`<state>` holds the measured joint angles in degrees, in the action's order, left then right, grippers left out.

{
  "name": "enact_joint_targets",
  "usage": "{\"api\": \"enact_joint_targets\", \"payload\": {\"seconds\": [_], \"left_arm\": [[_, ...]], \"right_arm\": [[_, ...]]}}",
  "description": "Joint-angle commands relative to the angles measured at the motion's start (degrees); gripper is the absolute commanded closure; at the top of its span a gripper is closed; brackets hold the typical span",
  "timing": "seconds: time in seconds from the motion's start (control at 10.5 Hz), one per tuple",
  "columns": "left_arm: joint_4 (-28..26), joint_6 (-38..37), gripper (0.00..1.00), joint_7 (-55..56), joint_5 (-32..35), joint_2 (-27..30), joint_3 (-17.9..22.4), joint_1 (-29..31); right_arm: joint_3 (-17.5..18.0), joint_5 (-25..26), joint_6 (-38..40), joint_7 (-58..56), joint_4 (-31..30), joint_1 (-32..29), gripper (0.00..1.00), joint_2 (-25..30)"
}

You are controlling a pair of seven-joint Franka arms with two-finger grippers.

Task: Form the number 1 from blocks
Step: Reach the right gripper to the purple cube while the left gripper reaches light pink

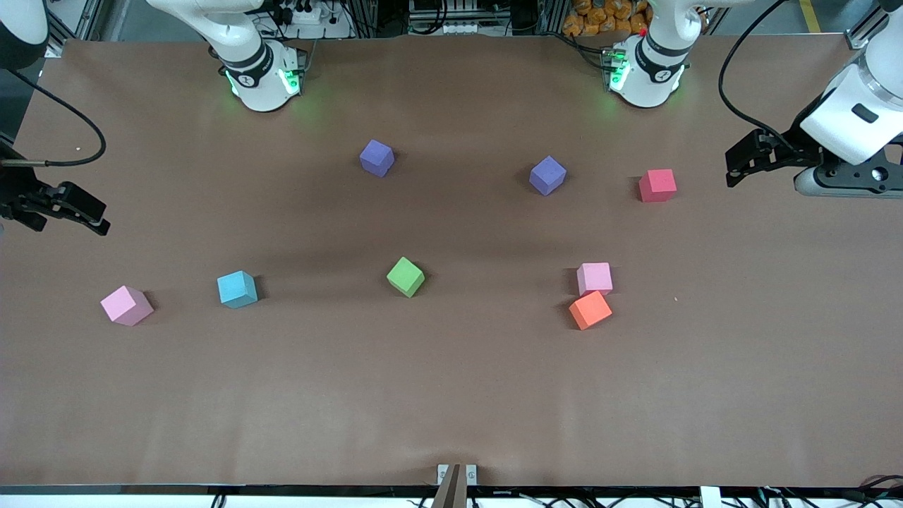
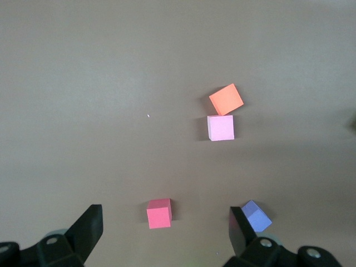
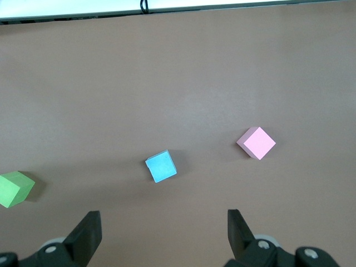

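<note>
Brown table (image 1: 451,395), scattered blocks (image 1: 405,276).

A matte brown table sheet (image 1: 451,395) carries plain, unpatterned foam cubes. Below the black-fingered left gripper (image 2: 166,229): a crimson-red foam cube (image 2: 159,213), a purple foam cube (image 2: 257,216), a pale pink foam cube (image 2: 221,127) and an orange foam cube (image 2: 226,99). Below the black-fingered right gripper (image 3: 164,232): a light blue foam cube (image 3: 161,166), a second pale pink foam cube (image 3: 256,142) and a green foam cube (image 3: 14,189). A second purple foam cube (image 1: 377,157) lies apart.
</note>
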<state>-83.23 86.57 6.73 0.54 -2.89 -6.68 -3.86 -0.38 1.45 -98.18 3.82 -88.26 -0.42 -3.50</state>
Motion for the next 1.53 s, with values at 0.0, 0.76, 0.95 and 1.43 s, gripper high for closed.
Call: {"api": "enact_joint_targets", "payload": {"seconds": [0.0, 0.76, 0.95, 1.43], "left_arm": [[0.7, 0.0, 0.00, -1.3, 1.6, -0.4, -0.3, -0.1], [0.5, 1.3, 0.00, 2.8, 4.9, -6.2, -0.5, -4.9], [-3.0, 4.7, 0.00, 3.6, 3.5, -7.7, -0.8, -5.0], [-19.5, 19.7, 0.00, 8.9, 3.3, -9.7, -1.3, -6.9]], "right_arm": [[0.7, 0.8, 0.9, 0.7, 1.2, -0.5, 0.00, -0.5], [0.7, 0.0, 1.9, 0.7, 0.5, -0.2, 0.00, -3.3], [0.8, -1.4, 1.5, 1.1, -1.2, 0.1, 0.00, -5.9], [0.6, -6.4, -3.9, -6.5, -2.8, -0.1, 0.00, -16.3]]}}
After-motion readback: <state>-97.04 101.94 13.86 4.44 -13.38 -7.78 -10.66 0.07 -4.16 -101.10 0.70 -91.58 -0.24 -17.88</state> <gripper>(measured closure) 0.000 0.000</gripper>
